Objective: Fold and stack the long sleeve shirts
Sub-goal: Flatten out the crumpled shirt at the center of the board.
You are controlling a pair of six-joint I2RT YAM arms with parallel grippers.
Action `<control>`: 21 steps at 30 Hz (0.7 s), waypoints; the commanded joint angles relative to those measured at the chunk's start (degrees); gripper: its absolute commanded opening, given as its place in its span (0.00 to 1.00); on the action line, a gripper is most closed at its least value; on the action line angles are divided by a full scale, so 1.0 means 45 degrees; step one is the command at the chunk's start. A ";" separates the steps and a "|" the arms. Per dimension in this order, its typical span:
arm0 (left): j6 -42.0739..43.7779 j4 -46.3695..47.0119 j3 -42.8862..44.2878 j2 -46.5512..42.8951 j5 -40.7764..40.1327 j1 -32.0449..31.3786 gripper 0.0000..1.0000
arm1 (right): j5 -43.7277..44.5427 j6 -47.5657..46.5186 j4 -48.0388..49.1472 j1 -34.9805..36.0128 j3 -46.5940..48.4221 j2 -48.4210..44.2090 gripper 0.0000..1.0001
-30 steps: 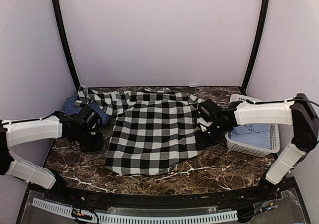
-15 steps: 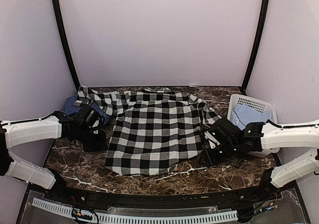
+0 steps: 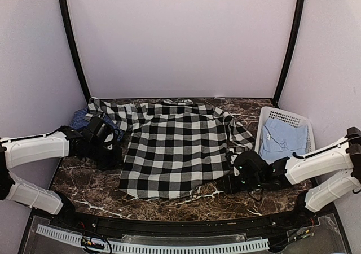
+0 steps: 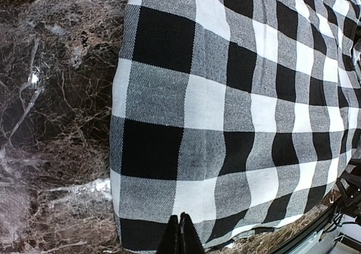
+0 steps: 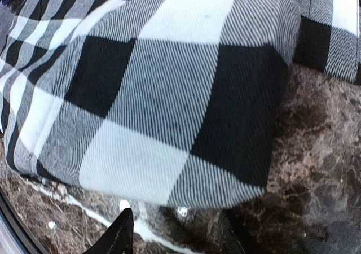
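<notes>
right gripper (image 5: 172,237): my fingers stand apart, empty, low over the table (image 5: 316,152), just short of the near corner of the checked shirt (image 5: 152,96).
left gripper (image 4: 181,236): fingers pressed together, nothing seen between them, above that shirt's left edge.
step: likely a hem pinch; slide one finger under the corner and catch the whole edge.
edges, room: bare marble beneath and behind my right fingers; basket (image 3: 285,118) outboard; dark blue shirt (image 3: 79,118) beyond the left gripper.

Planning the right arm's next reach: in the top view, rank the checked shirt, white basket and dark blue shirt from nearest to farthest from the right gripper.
From the right gripper:
1. checked shirt, just left of it, at the hem corner.
2. white basket, behind it, to the right.
3. dark blue shirt, far left, at the back.
</notes>
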 commanded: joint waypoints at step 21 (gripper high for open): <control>0.0447 0.0737 0.0462 0.0494 0.0600 0.0034 0.01 | 0.0186 -0.1262 -0.2825 0.0023 0.3646 0.0273 0.00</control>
